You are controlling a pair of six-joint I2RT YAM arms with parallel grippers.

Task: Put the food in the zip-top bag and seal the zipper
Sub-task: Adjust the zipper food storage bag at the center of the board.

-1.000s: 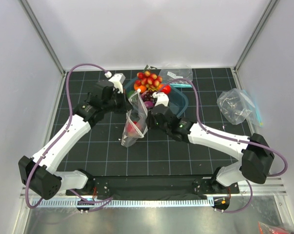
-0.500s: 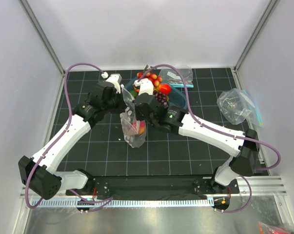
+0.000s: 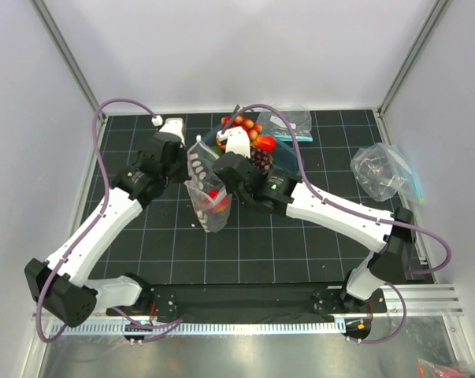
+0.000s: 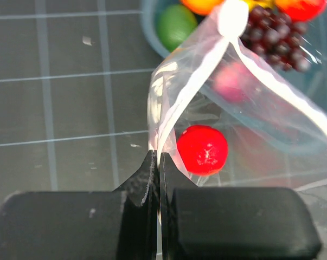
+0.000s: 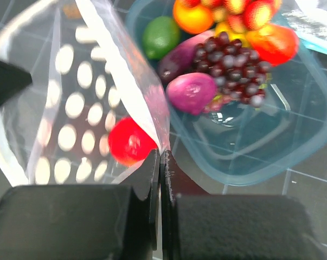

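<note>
The zip-top bag [image 3: 202, 201], clear with white dots, hangs upright between both grippers. My left gripper [image 4: 156, 157] is shut on one end of its mouth edge. My right gripper [image 5: 159, 154] is shut on the other end. The zipper [image 5: 132, 81] runs as a pale strip away from the right fingers, and the mouth gapes. A red tomato [image 5: 130, 142] sits inside the bag [image 4: 179, 92]; it is also visible from the left wrist as the tomato [image 4: 203, 149]. The grape bunch [image 5: 233, 67] and the purple-pink onion [image 5: 191, 92] lie in the blue tray [image 5: 244, 162].
The tray [image 3: 296, 167] stands just behind the bag and also holds a lime [image 5: 160, 35], an orange fruit and several red ones. A plain clear bag [image 3: 379, 169] lies at the right and another [image 3: 288, 120] behind the tray. Enclosure walls stand on three sides.
My right gripper rose at the bag's mouth and shut on the edge. The left gripper pulled back and left, and the bag now stands taller and further left.
</note>
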